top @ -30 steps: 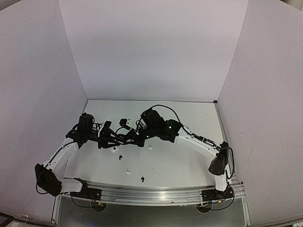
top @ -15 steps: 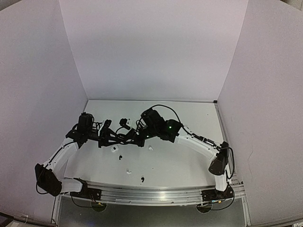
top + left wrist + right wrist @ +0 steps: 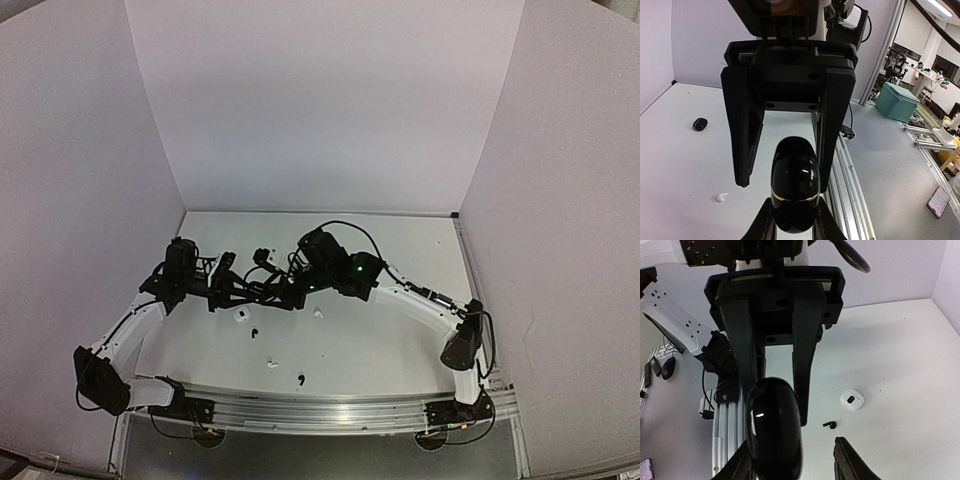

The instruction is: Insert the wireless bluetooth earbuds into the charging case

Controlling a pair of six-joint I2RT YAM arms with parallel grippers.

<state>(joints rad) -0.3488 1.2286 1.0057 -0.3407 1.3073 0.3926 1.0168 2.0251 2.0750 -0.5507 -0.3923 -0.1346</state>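
A glossy black charging case (image 3: 795,185) with a thin gold seam hangs in mid-air, lid down, and my left gripper (image 3: 795,216) is shut on its lower end. My right gripper (image 3: 792,450) faces it from the other side and stands open. The case (image 3: 774,432) rests against one of its fingers (image 3: 742,465), with a gap to the other. Both grippers meet above the table's left middle (image 3: 262,290). On the table lie a black earbud (image 3: 829,425), a white earbud (image 3: 721,197), another white one (image 3: 270,363) and another black one (image 3: 300,379).
A white case (image 3: 852,400) lies on the table beside the black earbud. A second small black case (image 3: 700,124) sits farther back. The aluminium rail (image 3: 320,410) runs along the near edge, and white walls close the back and sides.
My right gripper has opened off the black case while my left gripper has closed on it. Both arms have barely moved.
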